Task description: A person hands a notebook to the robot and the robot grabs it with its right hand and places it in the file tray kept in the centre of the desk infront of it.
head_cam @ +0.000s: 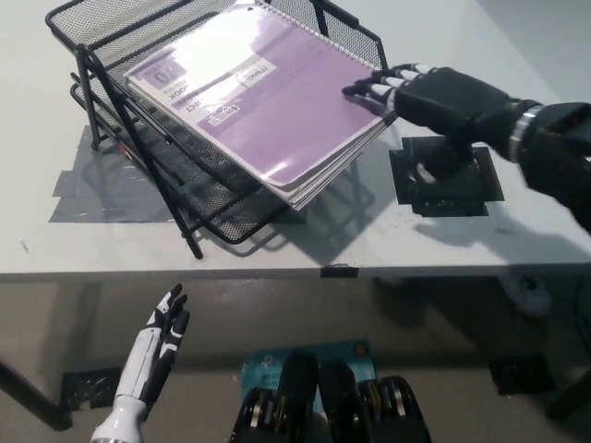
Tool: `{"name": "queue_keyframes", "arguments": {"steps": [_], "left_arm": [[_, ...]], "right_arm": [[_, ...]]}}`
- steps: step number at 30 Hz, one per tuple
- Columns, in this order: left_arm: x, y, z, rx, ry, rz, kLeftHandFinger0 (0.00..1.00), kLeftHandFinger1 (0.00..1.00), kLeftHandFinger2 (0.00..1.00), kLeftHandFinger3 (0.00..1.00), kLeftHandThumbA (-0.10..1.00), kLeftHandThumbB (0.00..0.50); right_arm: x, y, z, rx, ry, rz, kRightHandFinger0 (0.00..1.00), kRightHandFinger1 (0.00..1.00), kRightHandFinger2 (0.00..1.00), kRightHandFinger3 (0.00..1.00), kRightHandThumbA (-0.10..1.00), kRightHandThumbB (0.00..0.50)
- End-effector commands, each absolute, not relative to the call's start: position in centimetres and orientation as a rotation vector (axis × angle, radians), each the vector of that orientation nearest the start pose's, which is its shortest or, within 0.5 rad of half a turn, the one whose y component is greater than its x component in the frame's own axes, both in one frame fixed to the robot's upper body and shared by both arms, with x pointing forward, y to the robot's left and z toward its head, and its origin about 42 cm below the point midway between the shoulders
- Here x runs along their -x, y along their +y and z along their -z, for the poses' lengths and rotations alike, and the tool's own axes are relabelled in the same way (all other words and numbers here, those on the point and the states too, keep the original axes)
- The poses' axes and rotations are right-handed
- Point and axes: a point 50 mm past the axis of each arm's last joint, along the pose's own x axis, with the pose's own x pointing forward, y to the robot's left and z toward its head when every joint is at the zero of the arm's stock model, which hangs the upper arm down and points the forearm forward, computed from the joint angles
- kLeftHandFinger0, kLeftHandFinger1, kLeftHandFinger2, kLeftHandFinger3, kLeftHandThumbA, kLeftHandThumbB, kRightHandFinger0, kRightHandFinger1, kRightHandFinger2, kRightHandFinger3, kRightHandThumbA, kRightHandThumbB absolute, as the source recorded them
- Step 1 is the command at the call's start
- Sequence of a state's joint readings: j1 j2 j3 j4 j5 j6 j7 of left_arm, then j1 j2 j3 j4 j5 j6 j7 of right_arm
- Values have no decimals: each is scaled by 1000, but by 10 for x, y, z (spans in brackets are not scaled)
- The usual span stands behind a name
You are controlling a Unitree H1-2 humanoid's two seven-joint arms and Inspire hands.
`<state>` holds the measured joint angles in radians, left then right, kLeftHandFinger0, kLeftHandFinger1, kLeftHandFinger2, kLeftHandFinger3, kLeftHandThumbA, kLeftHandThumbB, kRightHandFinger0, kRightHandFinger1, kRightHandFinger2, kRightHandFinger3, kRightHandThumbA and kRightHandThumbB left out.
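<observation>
Purple spiral notebook (263,106) lies tilted on the top tier of a black wire file tray (217,208), its lower right corner jutting past the tray rim, over the desk (369,242). Black right robot hand (443,97) is beside that corner, fingertips (369,89) touching the notebook's right edge; fingers look spread, not gripping.

Risk, as judged: notebook sits askew w/ much of its wt. toward the overhanging corner. A drag or nudge by the fingertips could tip or slide it off the front rim onto the desk.

Around: a black square patch (446,180) on the desk just under the right robot hand; grey tape (88,189) on the desk by the tray's left side. White left robot hand (159,337) hangs below the desk edge, lower left, fingers apart, holding nothing. Nothing blocks the tray itself.
</observation>
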<state>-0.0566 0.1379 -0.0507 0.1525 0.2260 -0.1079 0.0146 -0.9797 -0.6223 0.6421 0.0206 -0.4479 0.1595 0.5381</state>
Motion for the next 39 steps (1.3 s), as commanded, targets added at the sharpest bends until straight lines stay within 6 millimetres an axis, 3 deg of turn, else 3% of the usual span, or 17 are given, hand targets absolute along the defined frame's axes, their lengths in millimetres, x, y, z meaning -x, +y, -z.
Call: {"name": "queue_keyframes", "arguments": {"steps": [1, 6, 11, 15, 21, 23, 26, 28, 30, 34, 36, 37, 38, 39], "left_arm": [[-315, 239, -103, -377, -116, 113, 1000, 1000, 1000, 1000, 1000, 452], [-314, 239, -100, -378, -113, 111, 1000, 1000, 1000, 1000, 1000, 442], [-315, 238, -102, -372, -117, 113, 1000, 1000, 1000, 1000, 1000, 465], [-314, 238, -102, -371, -125, 144, 1000, 1000, 1000, 1000, 1000, 500], [-313, 236, -103, -243, -99, 303, 1000, 1000, 1000, 1000, 1000, 500], [-309, 235, -104, -193, -82, 392, 1000, 1000, 1000, 1000, 1000, 500], [-301, 233, -106, -150, -98, 501, 1000, 1000, 1000, 1000, 1000, 500], [-291, 232, -104, -128, -85, 529, 1000, 1000, 1000, 1000, 1000, 500], [-283, 232, -99, -119, -73, 538, 1000, 1000, 1000, 1000, 1000, 500], [-256, 239, -81, -136, -68, 466, 1000, 1000, 1000, 1000, 1000, 500], [-245, 242, -75, -142, -71, 418, 1000, 1000, 1000, 1000, 1000, 500], [-239, 245, -71, -137, -78, 363, 1000, 1000, 1000, 1000, 1000, 500], [-236, 246, -69, -133, -78, 343, 1000, 1000, 1000, 1000, 1000, 500], [-232, 248, -67, -126, -74, 327, 1000, 1000, 1000, 1000, 1000, 500]], "right_arm": [[-286, -246, -588, 1228, -718, -799, 1000, 1000, 1000, 1000, 1000, 500], [-261, -263, -619, 1042, -959, -561, 1000, 1000, 1000, 1000, 1000, 500], [-246, -275, -616, 900, -1163, -340, 1000, 1000, 1000, 1000, 1000, 500], [-226, -286, -577, 763, -1239, -253, 1000, 1000, 1000, 1000, 1000, 500], [-203, -301, -531, 540, -1290, -115, 1000, 1000, 1000, 1000, 1000, 500], [-200, -310, -502, 445, -1275, -94, 1000, 1000, 1000, 1000, 1000, 500], [-198, -303, -432, 314, -1215, -56, 1000, 1000, 1000, 1000, 1000, 500], [-191, -296, -398, 214, -1145, -112, 1000, 1000, 1000, 1000, 1000, 500], [-185, -289, -378, 150, -1098, -127, 1000, 1000, 1000, 1000, 1000, 500], [-166, -253, -317, -25, -842, -164, 1000, 1000, 1000, 1000, 1000, 500], [-159, -240, -299, -55, -723, -160, 1000, 1000, 1000, 1000, 1000, 500], [-159, -233, -270, -32, -596, -155, 1000, 1000, 1000, 1000, 1000, 498], [-159, -231, -258, -17, -551, -163, 1000, 1000, 1000, 1000, 1000, 498], [-158, -230, -244, 3, -508, -177, 1000, 1000, 1000, 1000, 1000, 463]]}}
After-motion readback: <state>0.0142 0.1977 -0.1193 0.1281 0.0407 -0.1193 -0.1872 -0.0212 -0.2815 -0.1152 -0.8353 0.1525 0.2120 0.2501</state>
